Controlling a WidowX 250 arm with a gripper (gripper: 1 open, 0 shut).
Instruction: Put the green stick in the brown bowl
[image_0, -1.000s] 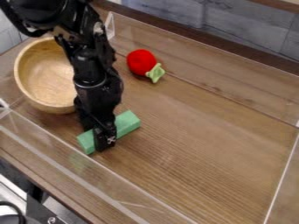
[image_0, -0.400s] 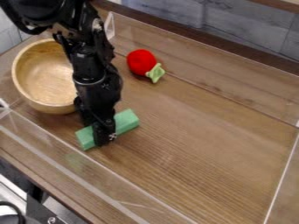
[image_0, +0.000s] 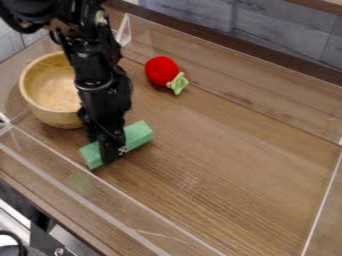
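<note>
The green stick (image_0: 135, 135) lies flat on the wooden table just right of the brown bowl (image_0: 46, 92). My gripper (image_0: 114, 150) points straight down onto the stick's middle, and its black fingers are shut on the stick, hiding its centre. Both ends of the stick stick out to either side of the fingers. The stick rests low at the table surface. The bowl stands upright at the left, partly hidden behind the arm, with nothing in it that I can see.
A red ball (image_0: 160, 69) with a small green-yellow piece (image_0: 178, 85) lies behind the arm to the right. Clear plastic walls (image_0: 201, 215) fence the wooden table at the front and sides.
The fingers have closed onto the green stick. The stick and the gripper sit slightly further left in the picture than before.
</note>
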